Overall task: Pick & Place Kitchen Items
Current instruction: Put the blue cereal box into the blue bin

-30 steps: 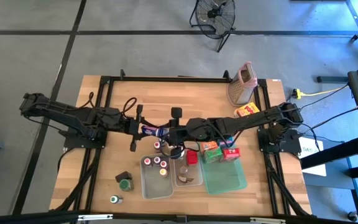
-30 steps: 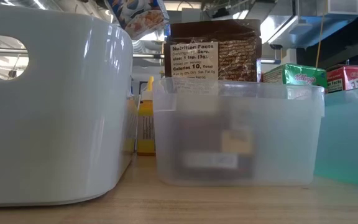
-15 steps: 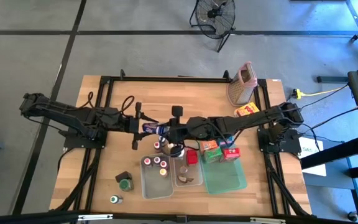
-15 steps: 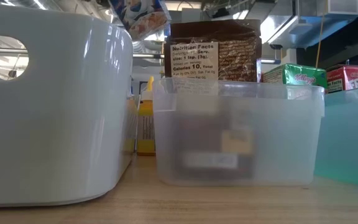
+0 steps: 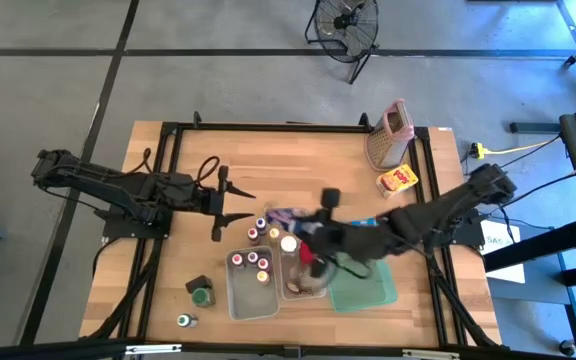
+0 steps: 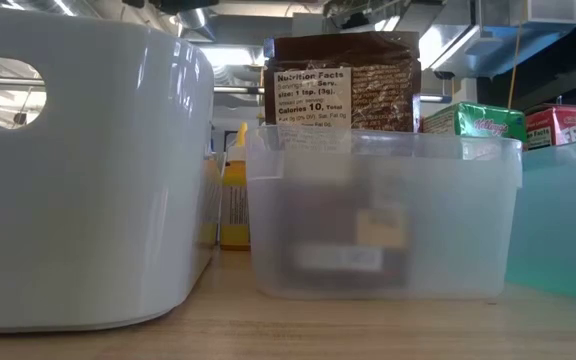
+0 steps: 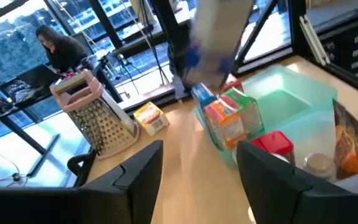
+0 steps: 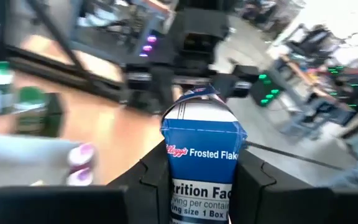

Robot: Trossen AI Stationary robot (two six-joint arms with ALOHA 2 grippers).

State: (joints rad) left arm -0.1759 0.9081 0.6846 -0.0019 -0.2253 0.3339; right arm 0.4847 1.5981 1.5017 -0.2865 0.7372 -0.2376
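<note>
Item: blue Frosted Flakes carton, clamped in my right tool above the clear tubs, presumably for binning; left tool, fingers spread and empty, waiting mid-table.

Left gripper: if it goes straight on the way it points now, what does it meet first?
Likely the blue carton in the right gripper, slightly beside that line. The left gripper is open, with bare table before it. Heights are unclear.
</note>
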